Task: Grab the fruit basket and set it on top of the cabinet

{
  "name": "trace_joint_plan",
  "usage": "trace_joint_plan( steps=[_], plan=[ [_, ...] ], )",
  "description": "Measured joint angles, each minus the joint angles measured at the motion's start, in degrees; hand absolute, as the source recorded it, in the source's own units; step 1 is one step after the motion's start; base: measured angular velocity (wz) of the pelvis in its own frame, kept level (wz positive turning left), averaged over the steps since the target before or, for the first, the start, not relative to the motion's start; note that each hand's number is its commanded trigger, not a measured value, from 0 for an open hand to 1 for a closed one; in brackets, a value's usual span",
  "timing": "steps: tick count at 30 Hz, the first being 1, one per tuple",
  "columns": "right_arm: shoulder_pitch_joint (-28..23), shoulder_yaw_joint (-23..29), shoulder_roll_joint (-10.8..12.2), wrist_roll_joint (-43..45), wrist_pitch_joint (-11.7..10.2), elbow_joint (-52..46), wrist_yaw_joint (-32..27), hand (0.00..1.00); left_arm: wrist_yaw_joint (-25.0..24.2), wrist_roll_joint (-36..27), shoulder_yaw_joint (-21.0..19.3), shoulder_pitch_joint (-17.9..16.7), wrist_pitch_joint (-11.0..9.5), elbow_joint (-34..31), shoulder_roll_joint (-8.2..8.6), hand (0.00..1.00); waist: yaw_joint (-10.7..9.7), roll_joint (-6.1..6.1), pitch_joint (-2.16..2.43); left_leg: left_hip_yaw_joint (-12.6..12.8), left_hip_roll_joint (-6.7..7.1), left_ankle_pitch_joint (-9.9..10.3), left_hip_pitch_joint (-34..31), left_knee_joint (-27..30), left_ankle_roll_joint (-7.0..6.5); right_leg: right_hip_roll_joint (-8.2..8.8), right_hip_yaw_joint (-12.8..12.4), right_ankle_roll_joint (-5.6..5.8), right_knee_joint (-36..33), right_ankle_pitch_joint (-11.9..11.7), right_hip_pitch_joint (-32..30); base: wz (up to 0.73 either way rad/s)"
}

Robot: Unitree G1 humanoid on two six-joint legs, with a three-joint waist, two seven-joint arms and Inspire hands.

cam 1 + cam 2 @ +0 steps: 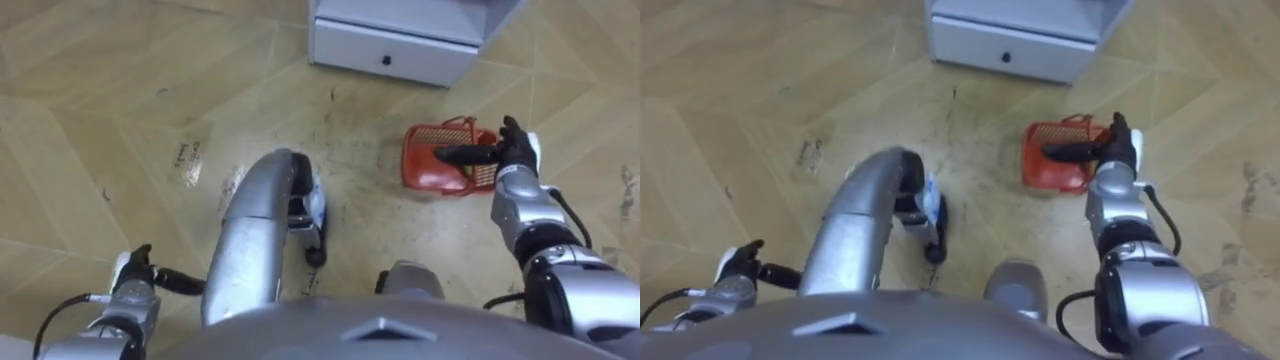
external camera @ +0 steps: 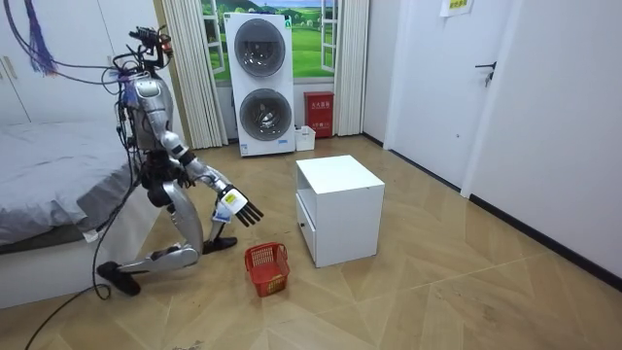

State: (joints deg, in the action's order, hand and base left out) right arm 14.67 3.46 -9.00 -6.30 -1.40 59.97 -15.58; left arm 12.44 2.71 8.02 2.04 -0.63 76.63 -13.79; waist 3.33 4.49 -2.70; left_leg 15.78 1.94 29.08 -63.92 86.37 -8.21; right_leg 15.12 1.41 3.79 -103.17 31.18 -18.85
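A red plastic basket [image 1: 428, 165] stands on the wooden floor just in front of a white cabinet, and I see no fruit in it. Its handle [image 1: 456, 123] rises at the far side. My right hand [image 1: 508, 150] hovers over the basket's right part, open, with straight fingers pointing forward and the thumb pointing left across it and not touching it. In the room view I am down on one knee between the bed and the cabinet, right hand [image 2: 243, 209] stretched out above the basket [image 2: 266, 265]. My left hand [image 1: 133, 272] hangs low at the lower left, away from the basket.
The white cabinet [image 1: 390, 50] with a drawer stands right behind the basket. A bed [image 2: 49, 185] lies behind me. Two stacked washing machines [image 2: 260, 83] stand at the far wall. My raised knee [image 1: 262, 215] rises left of the basket.
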Motion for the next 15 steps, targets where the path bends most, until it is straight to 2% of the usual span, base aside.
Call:
trace_joint_plan(
  steps=[1, 2, 3, 4, 5, 6, 7, 8, 9, 10, 11, 15],
  plan=[
    [-0.07, 0.03, -0.02, 0.0, -0.32, 0.0, -0.32, 0.0, 0.17, -0.06, 0.68, -0.08, -0.52, -0.02, 0.09, 0.0, -0.71, 0.07, -0.11, 0.85, 0.3, 0.32, -1.22, 1.79, 0.49, 0.09, -1.18, -0.02, -3.04, 0.01, -0.83, 0.38],
    [-0.13, 0.03, -0.02, -0.28, -0.46, -0.02, -0.52, 0.0, 0.46, -0.09, 1.44, -0.35, -1.25, -0.01, 0.13, 0.0, -1.71, 0.12, -0.11, 1.51, 1.52, 0.37, -2.06, 3.04, 0.61, 0.71, -1.59, -0.05, -5.53, -0.01, -0.97, 0.43],
    [-0.14, 0.06, -0.04, -0.46, -0.47, -0.11, -0.62, 0.0, 0.51, -0.22, 1.63, -0.34, -1.54, 0.0, 0.15, 0.0, -2.14, 0.06, -0.1, 1.79, 2.0, 0.39, -2.52, 3.64, 0.88, 0.94, -1.77, -0.07, -6.59, 0.0, -1.01, 0.44],
    [-0.15, -0.01, -0.03, -0.55, -0.46, -0.33, -0.92, 0.0, 0.75, -0.94, 1.98, -0.17, -2.12, 0.09, 0.14, 0.0, -3.16, 0.34, -0.24, 2.23, 3.08, 0.42, -3.15, 4.72, 3.33, 1.56, -2.31, -0.11, -8.27, 0.02, -1.04, 0.28],
    [-0.01, -0.08, 0.01, -0.57, -0.4, -0.81, -1.07, 0.0, 1.03, -0.99, 2.56, -0.13, -3.06, 0.92, 0.12, 0.0, -4.08, 1.45, -0.73, 1.67, 4.69, 1.64, -4.16, 8.24, 7.53, 3.71, -2.42, -0.17, -9.93, -0.01, -1.05, 0.03],
    [0.11, -0.22, 0.15, -0.58, -0.4, -1.39, -1.09, 0.0, 0.99, -1.05, 2.51, -0.49, -3.28, 1.49, 0.14, 0.0, -3.9, 1.17, -0.64, -2.16, 5.67, 2.68, -4.4, 11.93, 5.61, 4.35, -2.64, -0.13, -11.27, -0.04, -1.3, -0.66],
    [0.21, -1.12, 0.11, -1.33, -0.53, -3.12, -1.11, 0.0, 0.99, -1.46, 2.55, -1.43, -3.32, 2.5, 0.15, 0.0, -2.82, -1.15, 0.21, -7.4, 7.07, 7.39, -4.73, 16.14, 2.04, 5.09, -2.65, 0.36, -14.35, 0.26, -2.21, -0.99],
    [-0.08, -1.17, 1.14, -1.46, -0.54, -3.93, -1.23, 0.0, 1.44, -1.99, 2.9, -2.03, -3.7, 3.58, -0.66, 0.0, -2.5, 1.13, 0.5, -6.69, 8.1, 8.78, -5.33, 18.19, 0.88, 7.25, -2.79, 1.45, -16.61, 0.92, -2.29, -0.74],
    [-0.42, -1.12, 1.69, -1.48, -0.5, -4.08, -1.22, 0.0, 2.12, -2.03, 3.05, -1.84, -3.83, 3.95, -1.14, 0.0, -3.37, 2.1, 0.39, -6.28, 8.89, 8.82, -5.68, 18.35, 0.84, 8.02, -2.66, 1.84, -16.95, 1.26, -2.05, 0.0],
    [-0.89, -0.84, 1.74, -1.23, -0.47, -4.74, -1.3, 0.0, 3.17, -2.08, 4.28, -1.37, -4.3, 4.16, -0.96, 0.0, -4.72, 2.89, 0.55, -6.31, 9.14, 8.97, -6.26, 18.5, 0.53, 7.62, -2.75, 2.11, -17.12, 1.17, -2.08, 0.33],
    [-1.0, -0.61, 1.49, -1.11, -0.61, -5.39, -1.36, 0.0, 3.28, -2.07, 5.86, -1.36, -4.84, 4.12, -0.27, 0.0, -5.54, 2.97, 0.59, -6.15, 8.9, 8.83, -6.35, 18.38, 0.73, 7.62, -2.58, 2.27, -16.94, 1.06, -2.2, 0.23],
    [-3.44, -2.3, 1.56, -0.32, -0.56, -7.28, -0.38, 0.0, 3.16, -1.86, 8.03, -1.96, -4.6, 3.89, 0.14, 0.0, -6.93, 3.24, 0.79, -6.05, 8.88, 8.4, -5.92, 18.28, 0.19, 7.0, -2.64, 2.29, -17.01, 1.84, -1.34, 0.06]
  ],
)
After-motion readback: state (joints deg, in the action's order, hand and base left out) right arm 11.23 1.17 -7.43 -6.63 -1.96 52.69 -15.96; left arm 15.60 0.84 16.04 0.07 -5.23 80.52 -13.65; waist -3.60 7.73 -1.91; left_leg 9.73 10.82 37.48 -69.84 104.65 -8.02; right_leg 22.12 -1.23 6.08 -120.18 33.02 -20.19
